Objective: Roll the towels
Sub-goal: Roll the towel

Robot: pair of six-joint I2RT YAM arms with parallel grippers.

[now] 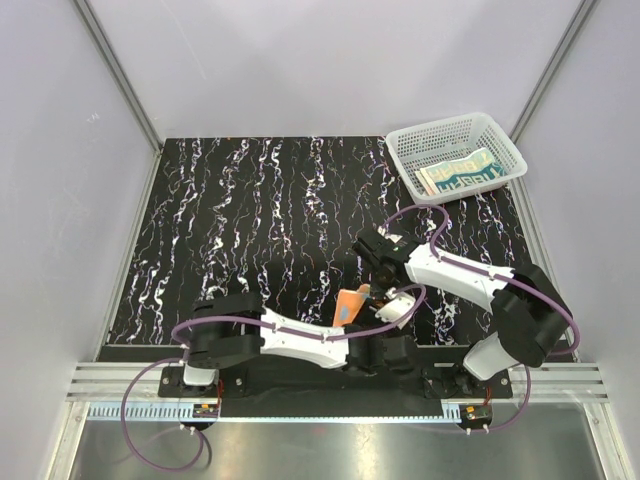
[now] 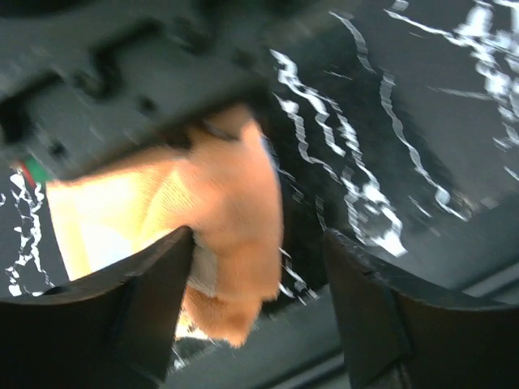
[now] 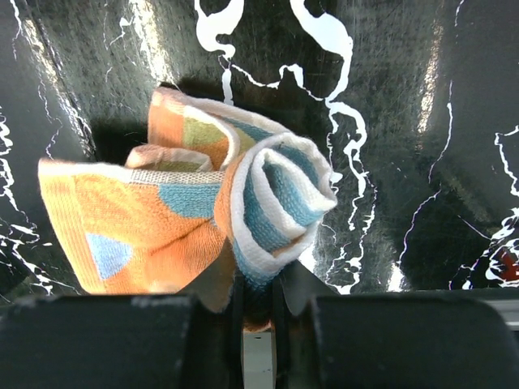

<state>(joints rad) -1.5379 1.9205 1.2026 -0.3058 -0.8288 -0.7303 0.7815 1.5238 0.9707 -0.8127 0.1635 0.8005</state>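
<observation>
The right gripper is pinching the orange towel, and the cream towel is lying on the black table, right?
Not quite. The right gripper does pinch the orange towel, but the cream towel is lying in the basket, not on the table. The top external view shows it.

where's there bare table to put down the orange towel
Bare: the left and middle of the table, between the back wall and the left arm. Also a strip between the basket and the right arm. Crowded: near centre, where the left tool and right tool meet at the orange towel.
</observation>
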